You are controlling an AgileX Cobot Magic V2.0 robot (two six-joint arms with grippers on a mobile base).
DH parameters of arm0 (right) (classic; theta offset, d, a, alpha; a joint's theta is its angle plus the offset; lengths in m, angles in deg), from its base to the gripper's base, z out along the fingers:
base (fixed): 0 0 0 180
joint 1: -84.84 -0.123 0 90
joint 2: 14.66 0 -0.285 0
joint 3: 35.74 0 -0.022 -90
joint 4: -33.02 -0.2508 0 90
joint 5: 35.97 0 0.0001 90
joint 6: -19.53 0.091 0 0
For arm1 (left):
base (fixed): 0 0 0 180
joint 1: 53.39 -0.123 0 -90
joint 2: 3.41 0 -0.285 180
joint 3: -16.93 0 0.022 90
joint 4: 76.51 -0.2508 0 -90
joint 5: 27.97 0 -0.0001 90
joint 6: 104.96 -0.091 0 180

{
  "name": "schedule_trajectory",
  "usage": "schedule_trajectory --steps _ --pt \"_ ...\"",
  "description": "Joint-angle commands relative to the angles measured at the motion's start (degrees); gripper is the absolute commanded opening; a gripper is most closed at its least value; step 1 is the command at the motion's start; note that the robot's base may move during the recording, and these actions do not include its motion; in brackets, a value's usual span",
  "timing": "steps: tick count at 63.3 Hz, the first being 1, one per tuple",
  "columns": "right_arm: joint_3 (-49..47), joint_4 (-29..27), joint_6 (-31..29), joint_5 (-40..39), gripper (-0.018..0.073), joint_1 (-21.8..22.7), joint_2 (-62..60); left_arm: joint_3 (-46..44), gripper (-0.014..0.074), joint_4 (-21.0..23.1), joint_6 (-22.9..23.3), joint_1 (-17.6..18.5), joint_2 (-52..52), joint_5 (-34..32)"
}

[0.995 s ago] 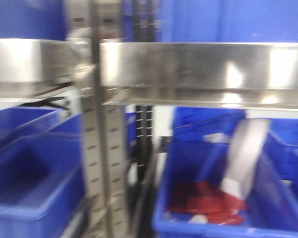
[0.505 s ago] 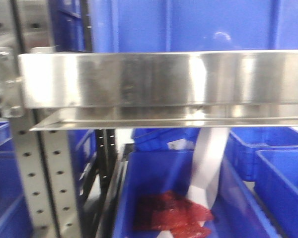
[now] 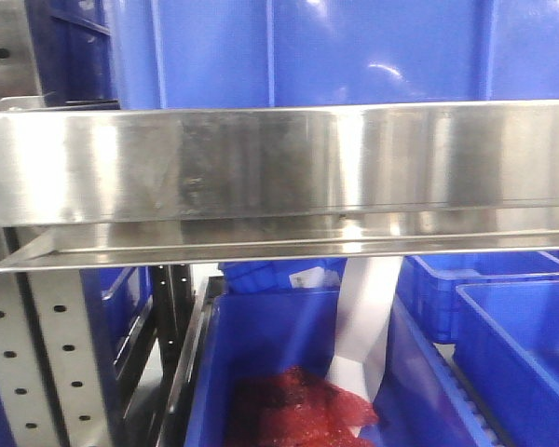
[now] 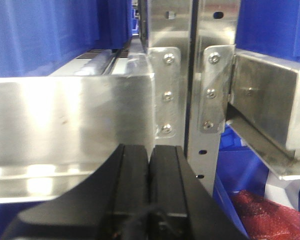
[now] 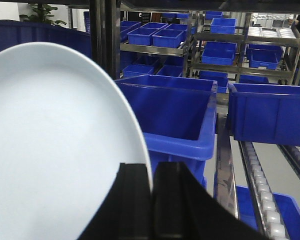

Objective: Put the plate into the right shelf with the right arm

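The white plate (image 5: 55, 150) fills the left of the right wrist view, held on edge. My right gripper (image 5: 152, 175) is shut on its rim, with one black finger on each side. Beyond it stand blue bins (image 5: 170, 110) on steel racks. The right shelf shows in the front view as a broad shiny steel rail (image 3: 279, 168) across the whole width, with a blue bin above it and more below. My left gripper (image 4: 150, 150) is shut and empty, close in front of the shelf's rail (image 4: 70, 130) and bolted uprights (image 4: 190, 75). Neither gripper nor the plate shows in the front view.
Below the rail a blue bin (image 3: 261, 345) holds a red mesh bag (image 3: 298, 414) and an upright white strip (image 3: 363, 317). A grey perforated upright (image 3: 37, 372) stands at lower left. A roller track (image 5: 262, 200) runs at lower right in the right wrist view.
In the front view the shelf has slid left and grown larger. The uprights went from the centre to the left edge, and the rail now spans the whole width.
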Motion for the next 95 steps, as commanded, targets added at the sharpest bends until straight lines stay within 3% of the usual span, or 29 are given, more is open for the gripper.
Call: schedule_trajectory --steps 1,24,53,65,81,95 --pt "-1.6 0.9 -0.1 -5.2 0.0028 0.5 0.4 0.4 -0.0047 0.3 0.2 0.3 0.6 -4.9" --pt "-6.0 0.9 -0.1 -10.7 0.0028 0.5 3.9 0.4 -0.0047 0.3 0.2 0.3 0.6 -4.9" --pt "-44.6 1.0 -0.1 -0.8 0.0028 0.5 39.6 0.4 -0.0047 0.3 0.2 0.3 0.6 -4.9" --pt "-54.3 1.1 -0.1 4.0 0.0028 0.7 53.7 0.4 -0.0047 0.3 0.2 0.3 0.6 -4.9" --pt "-57.6 1.1 -0.1 5.1 0.0028 3.8 67.1 0.4 -0.0047 0.3 0.2 0.3 0.6 -4.9" --pt "-57.6 1.1 -0.1 5.2 0.0032 4.5 70.0 0.4 -0.0047 0.3 0.2 0.3 0.6 -4.9"
